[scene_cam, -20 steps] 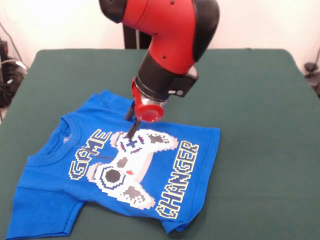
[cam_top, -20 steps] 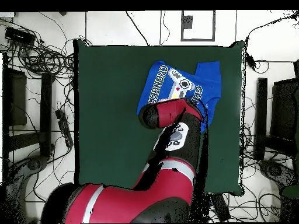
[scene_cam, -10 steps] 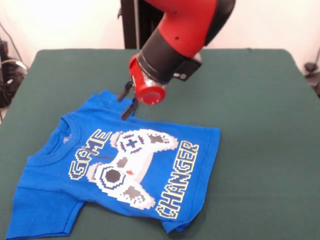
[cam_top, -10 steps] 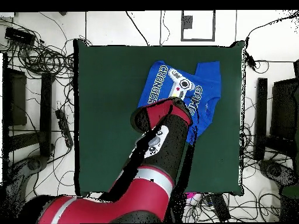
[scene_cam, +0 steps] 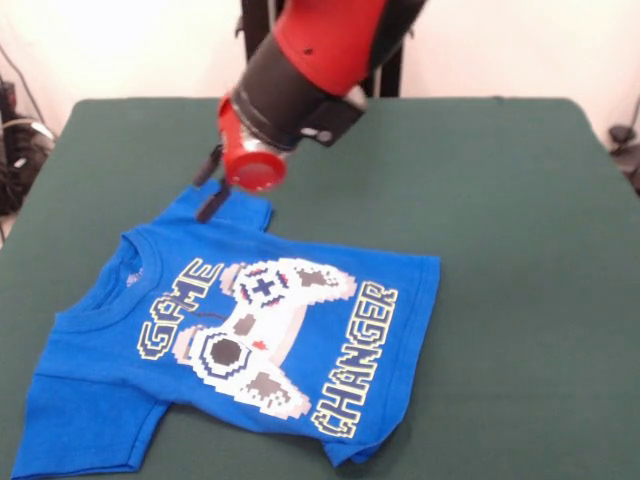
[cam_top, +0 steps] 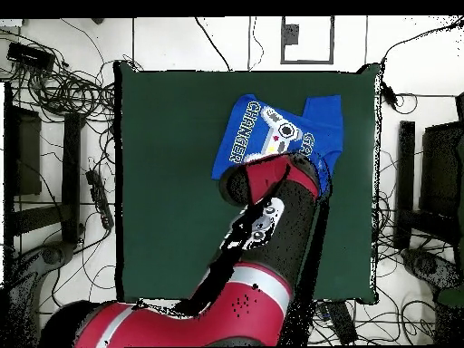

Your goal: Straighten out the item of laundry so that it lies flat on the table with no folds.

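The bright blue T-shirt [scene_cam: 330,330] lies print-up on the dark green table [scene_cam: 500,200], toward the front left in the front view. Its collar points left and its hem right. The hem's near corner [scene_cam: 350,452] is slightly rumpled. My gripper [scene_cam: 210,187] hangs open and empty just above the shirt's far sleeve [scene_cam: 235,210], one finger over the bare table and one over the sleeve. In the overhead view the shirt [cam_top: 267,127] shows at the upper right of the table [cam_top: 172,181]. My arm [cam_top: 272,190] covers its lower edge and hides the gripper.
The black pedestal [scene_cam: 255,30] stands behind the table's far edge. Cables lie on the floor at the left [scene_cam: 15,150]. In the overhead view cables [cam_top: 63,91] and dark equipment [cam_top: 403,181] ring the table.
The gripper lifted off the controller print and moved left and toward the table's far side, to the far sleeve. The shirt has not moved.
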